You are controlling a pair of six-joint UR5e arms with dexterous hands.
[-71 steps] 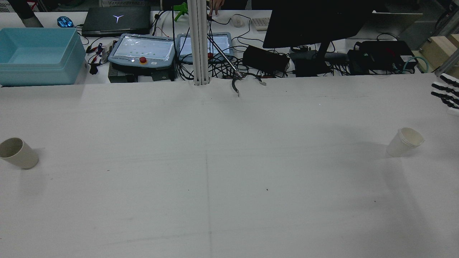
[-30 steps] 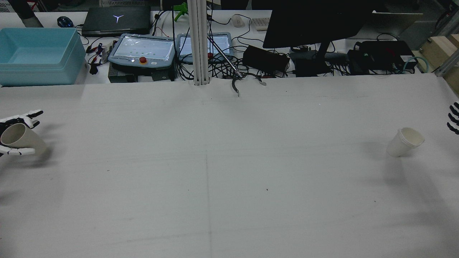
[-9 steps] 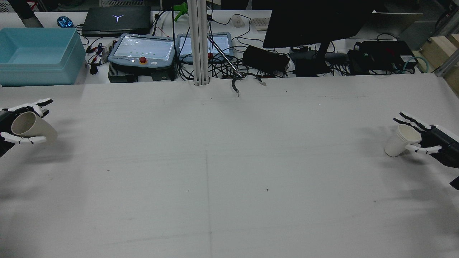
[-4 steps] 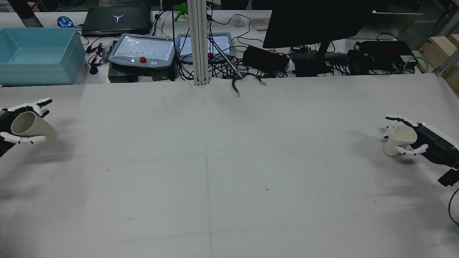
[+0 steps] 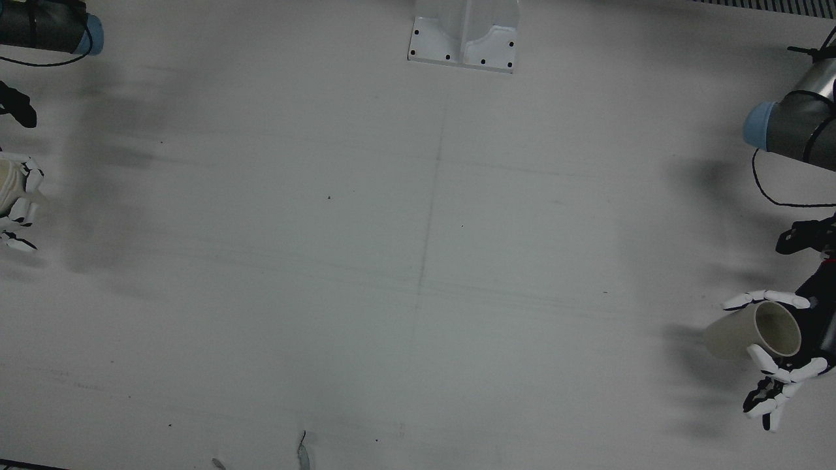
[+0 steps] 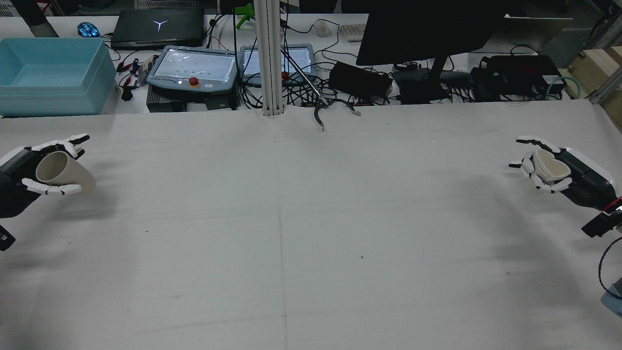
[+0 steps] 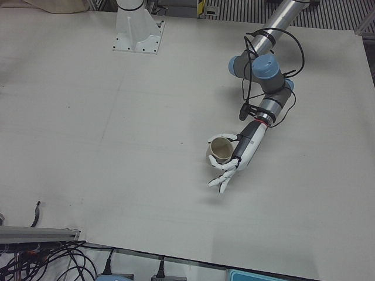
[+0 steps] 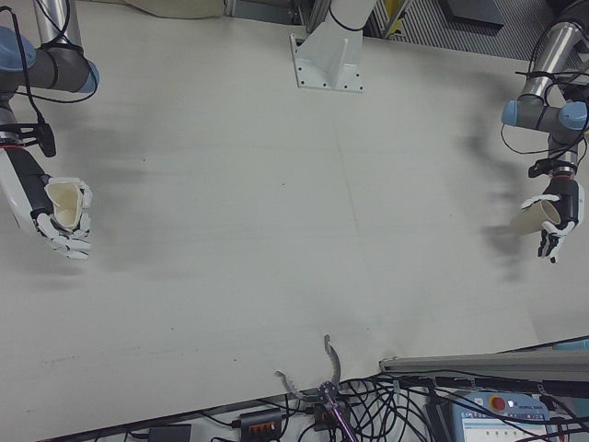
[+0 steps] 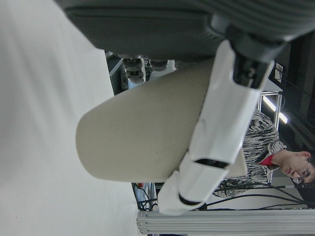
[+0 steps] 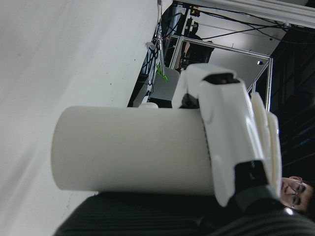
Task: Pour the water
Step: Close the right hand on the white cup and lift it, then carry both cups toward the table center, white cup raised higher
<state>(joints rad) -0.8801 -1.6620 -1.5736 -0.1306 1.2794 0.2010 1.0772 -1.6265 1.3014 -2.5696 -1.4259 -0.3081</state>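
My left hand (image 6: 22, 170) is shut on a beige cup (image 6: 65, 172) and holds it tilted above the table at the far left of the rear view. The front view shows that hand (image 5: 810, 339) and cup (image 5: 751, 329) at its right edge, the left-front view (image 7: 221, 150) near its middle. My right hand (image 6: 573, 175) is shut on a white paper cup (image 6: 551, 165), lifted off the table at the far right. The right-front view shows that hand (image 8: 41, 207) and cup (image 8: 63, 204) at its left. The hand views show the beige cup (image 9: 138, 132) and white cup (image 10: 128, 150) wrapped by fingers.
The white table (image 6: 301, 233) stretches between the two hands. A white post (image 6: 269, 58) stands at the far edge, with a blue bin (image 6: 53, 78), control tablets (image 6: 194, 68), a monitor (image 6: 427, 29) and cables behind it.
My right hand closed on the white cup and lifted it up and away from the table. My left hand moved inward with the beige cup.
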